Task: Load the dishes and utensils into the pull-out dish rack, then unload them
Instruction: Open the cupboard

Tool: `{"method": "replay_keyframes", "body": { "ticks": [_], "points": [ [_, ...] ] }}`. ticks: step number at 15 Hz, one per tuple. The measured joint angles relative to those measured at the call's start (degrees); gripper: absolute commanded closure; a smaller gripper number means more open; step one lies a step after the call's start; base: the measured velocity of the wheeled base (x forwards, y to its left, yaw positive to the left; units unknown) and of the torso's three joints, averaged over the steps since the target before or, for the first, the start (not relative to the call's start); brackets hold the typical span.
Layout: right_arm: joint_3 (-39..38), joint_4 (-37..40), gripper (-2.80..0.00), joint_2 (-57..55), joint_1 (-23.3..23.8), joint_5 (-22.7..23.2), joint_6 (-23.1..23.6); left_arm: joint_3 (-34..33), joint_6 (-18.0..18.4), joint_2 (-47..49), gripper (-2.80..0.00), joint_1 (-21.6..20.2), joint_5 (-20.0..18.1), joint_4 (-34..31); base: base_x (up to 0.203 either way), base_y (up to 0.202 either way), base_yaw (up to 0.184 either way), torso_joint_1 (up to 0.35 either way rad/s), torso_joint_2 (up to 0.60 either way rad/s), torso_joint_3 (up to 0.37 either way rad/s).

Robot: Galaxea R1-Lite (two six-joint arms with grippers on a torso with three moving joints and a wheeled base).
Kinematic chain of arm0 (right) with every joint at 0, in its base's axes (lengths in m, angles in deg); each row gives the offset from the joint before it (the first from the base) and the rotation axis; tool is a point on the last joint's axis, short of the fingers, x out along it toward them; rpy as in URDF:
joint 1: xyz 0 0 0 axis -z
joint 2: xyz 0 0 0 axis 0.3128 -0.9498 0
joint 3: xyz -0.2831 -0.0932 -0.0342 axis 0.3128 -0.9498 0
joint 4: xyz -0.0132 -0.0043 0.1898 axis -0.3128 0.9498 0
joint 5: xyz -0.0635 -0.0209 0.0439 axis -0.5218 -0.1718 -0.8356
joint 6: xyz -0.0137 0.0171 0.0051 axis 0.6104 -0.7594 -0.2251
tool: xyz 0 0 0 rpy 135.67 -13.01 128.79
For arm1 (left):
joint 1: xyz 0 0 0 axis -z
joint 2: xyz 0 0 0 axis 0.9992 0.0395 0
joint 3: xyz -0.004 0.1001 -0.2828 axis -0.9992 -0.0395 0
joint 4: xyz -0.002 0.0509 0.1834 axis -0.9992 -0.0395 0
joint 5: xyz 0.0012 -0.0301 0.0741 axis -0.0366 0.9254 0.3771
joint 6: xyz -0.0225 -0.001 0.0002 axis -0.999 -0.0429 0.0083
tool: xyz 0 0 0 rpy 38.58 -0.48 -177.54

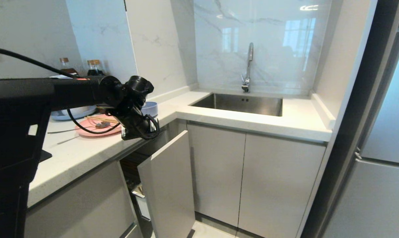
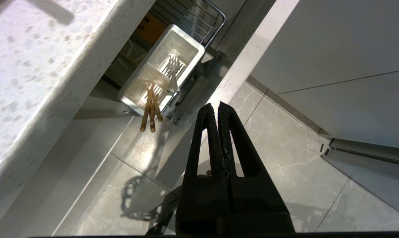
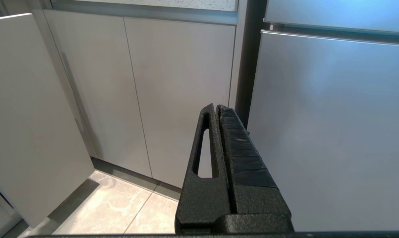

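Left claw: nearest the lens, we see its two black fingers clenched together with nothing between them, hanging over the grey floor tiles just beside the tabletop edge.
Left arm: we see it reaching across the tabletop from the left, its wrist bent down at the tabletop's front edge, above the pulled-out rack.
Pull-out dish rack: we find it drawn out below the tabletop; chrome wires show at its far end, and its tall white front panel stands out into the room.
Cutlery cup: white, two compartments, seated in the rack.
Chopsticks in the cup: light wooden sticks leaning in one compartment, their ends jutting over the cup's rim.
Fork: silver, in the other compartment, tines away from the lens.
Pink plate: on the tabletop behind the left arm, partly hidden by it.
Chopsticks on the plate: a wooden pair lying across the plate.
Spoon: slim and silver, its handle stretching off the plate onto the tabletop.
Blue bowl: on the tabletop just behind the wrist.
Blue-grey plate: further back, beside the pink plate.
Right claw: clenched and empty, we note, parked low facing the cabinet doors and the refrigerator.
Sink: set in the tabletop at the corner, with the faucet behind it.
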Motion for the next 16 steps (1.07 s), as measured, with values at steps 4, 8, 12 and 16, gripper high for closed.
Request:
{"method": "replay_keyframes", "body": {
  "ticks": [4, 8, 12, 16],
  "points": [
    [0.0, 0.0, 0.0, 0.0, 0.0, 0.0, 0.0, 0.1, 0.9, 3.5, 0.0, -0.8, 0.1, 2.9, 0.0, 0.0, 0.0, 0.0, 0.0, 0.0],
    [0.0, 0.0, 0.0, 0.0, 0.0, 0.0, 0.0, 0.1, 1.1, 6.9, 0.0, -1.4, 0.2, 6.1, 0.0, 0.0, 0.0, 0.0, 0.0, 0.0],
    [0.0, 0.0, 0.0, 0.0, 0.0, 0.0, 0.0, 0.1, 1.1, 10.3, 0.0, -1.4, 0.2, 8.1, 0.0, 0.0, 0.0, 0.0, 0.0, 0.0],
    [0.0, 0.0, 0.0, 0.0, 0.0, 0.0, 0.0, 0.1, 1.6, 11.8, 0.0, -1.0, 0.1, 8.4, 0.0, 0.0, 0.0, 0.0, 0.0, 0.0]
  ]
}}
